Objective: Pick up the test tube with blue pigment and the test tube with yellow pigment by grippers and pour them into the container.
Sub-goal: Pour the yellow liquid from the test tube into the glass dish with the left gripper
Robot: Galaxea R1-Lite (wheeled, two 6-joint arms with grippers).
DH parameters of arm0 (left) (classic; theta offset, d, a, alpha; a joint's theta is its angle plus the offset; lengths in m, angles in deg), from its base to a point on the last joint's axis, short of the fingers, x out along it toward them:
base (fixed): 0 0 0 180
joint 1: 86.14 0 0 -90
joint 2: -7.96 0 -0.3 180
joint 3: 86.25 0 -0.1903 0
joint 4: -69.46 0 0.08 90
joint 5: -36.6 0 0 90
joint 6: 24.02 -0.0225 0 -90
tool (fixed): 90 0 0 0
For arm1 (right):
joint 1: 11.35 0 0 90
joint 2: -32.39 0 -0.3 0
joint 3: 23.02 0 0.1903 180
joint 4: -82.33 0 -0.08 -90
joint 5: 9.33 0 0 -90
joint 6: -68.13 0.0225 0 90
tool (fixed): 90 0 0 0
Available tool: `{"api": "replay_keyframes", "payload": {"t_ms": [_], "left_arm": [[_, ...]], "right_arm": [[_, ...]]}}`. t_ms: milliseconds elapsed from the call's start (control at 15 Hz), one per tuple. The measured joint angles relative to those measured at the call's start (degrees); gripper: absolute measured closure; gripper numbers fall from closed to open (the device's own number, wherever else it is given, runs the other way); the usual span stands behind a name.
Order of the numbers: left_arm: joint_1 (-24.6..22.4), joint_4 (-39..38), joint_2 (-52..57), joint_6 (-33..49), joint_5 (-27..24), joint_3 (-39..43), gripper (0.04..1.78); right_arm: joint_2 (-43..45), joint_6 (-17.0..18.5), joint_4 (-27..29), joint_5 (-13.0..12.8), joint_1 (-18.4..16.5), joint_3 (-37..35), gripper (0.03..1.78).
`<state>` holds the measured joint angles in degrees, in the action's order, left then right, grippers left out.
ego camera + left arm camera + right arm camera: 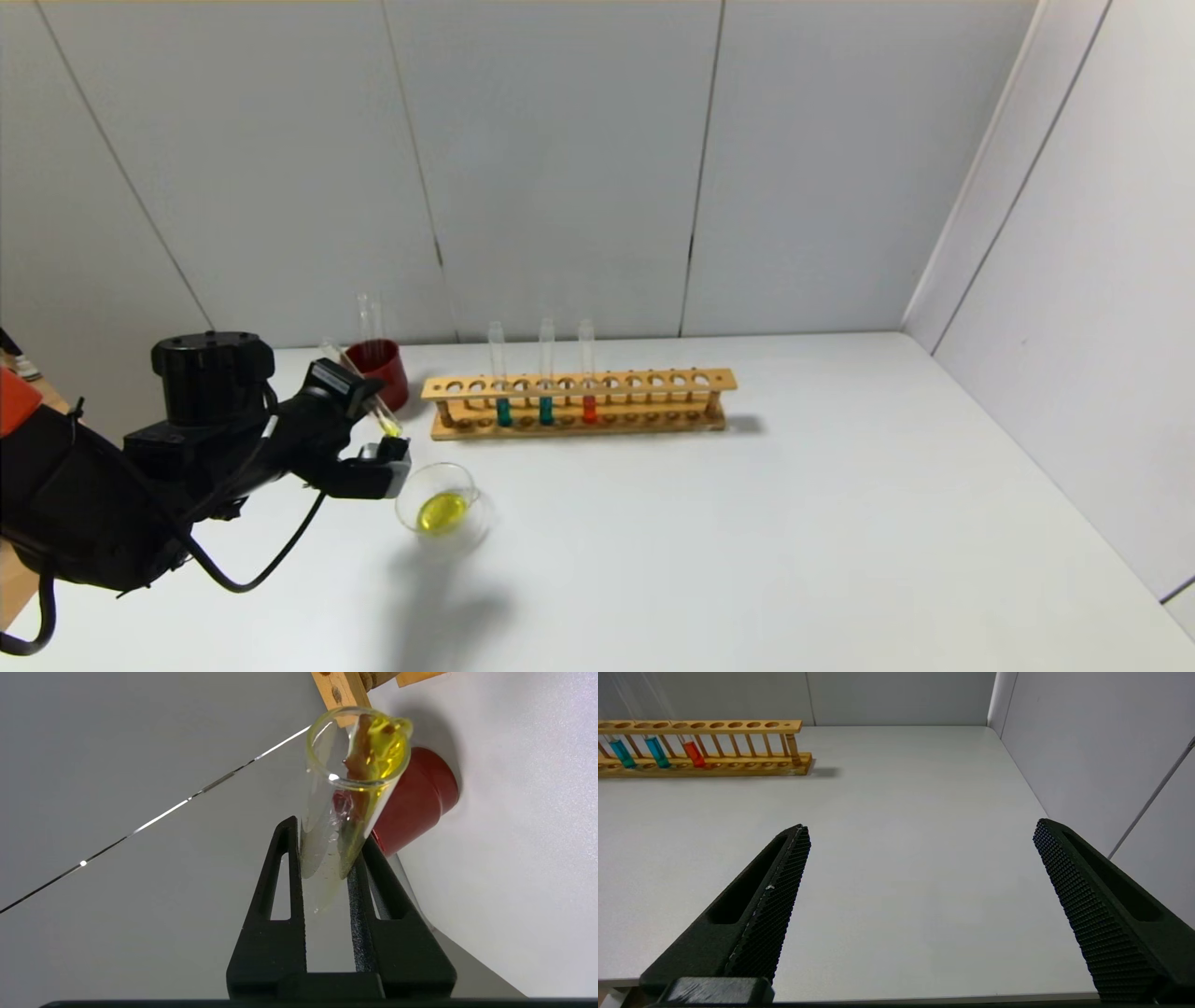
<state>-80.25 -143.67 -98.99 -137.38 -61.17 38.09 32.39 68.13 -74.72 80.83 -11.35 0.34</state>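
White table (747,523), grey panel walls (560,168) — wooden rack (579,403), yellow-filled container (442,509).

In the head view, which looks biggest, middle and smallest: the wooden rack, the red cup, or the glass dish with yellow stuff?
1. wooden rack, clearly the largest, long across the table.
2. glass dish, somewhat wider than the cup.
3. red cup, smallest, though it sits farther from the camera and is partly hidden by the left pincer, so this last ranking is unsure.

right gripper (920,830) fingers spread wide above white table (896,849), holding nothing, wooden rack (703,746) well apart at far side, two test tubes with blue pigment (621,752) (657,751) and orange-red tube (694,753) upright in every other hole, grey wall panels (1087,742) beside table
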Motion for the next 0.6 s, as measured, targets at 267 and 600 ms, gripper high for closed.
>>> {"api": "replay_keyframes", "payload": {"t_ms": [267,600], "left_arm": [[0.00,-0.07,0.23,-1.80,-0.02,-0.11,1.50],[-0.05,-1.02,0.56,-3.51,0.24,-0.21,1.50]], "right_arm": [[0.00,0.00,0.00,0.00,0.00,0.00,0.06],[0.00,0.00,0.00,-0.02,0.00,0.00,0.06]]}}
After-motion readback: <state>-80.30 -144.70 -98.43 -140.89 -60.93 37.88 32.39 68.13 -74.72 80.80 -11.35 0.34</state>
